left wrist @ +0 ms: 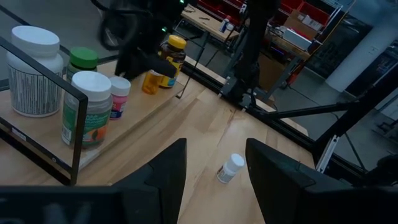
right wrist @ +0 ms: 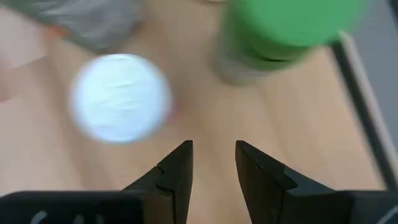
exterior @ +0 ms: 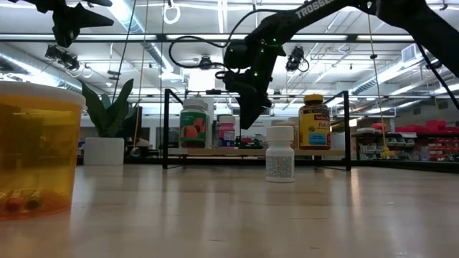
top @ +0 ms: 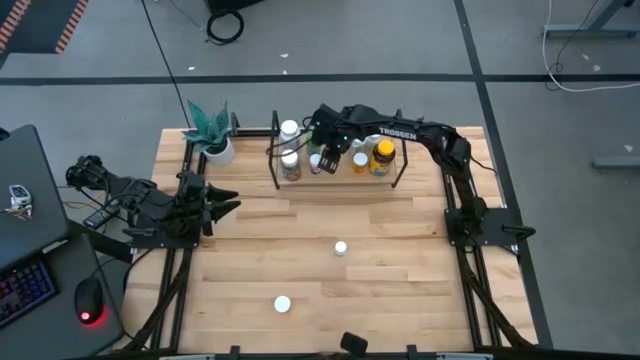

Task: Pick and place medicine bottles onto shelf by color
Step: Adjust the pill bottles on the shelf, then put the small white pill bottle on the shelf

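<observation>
your right hand [top: 328,150] hangs over the shelf [top: 400,172], fingers slightly apart and empty; the left hand [top: 228,205], also apart, waits at nine o'clock. two light, rigid, slick bottles stand on the table [top: 400,270]: one mid-table [top: 341,248], one at six o'clock [top: 283,304]. grip their sides below the cap.

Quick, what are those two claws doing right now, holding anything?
Left gripper: open, empty, beside the table's left edge.
Right gripper: open, empty, over the shelf.
</observation>
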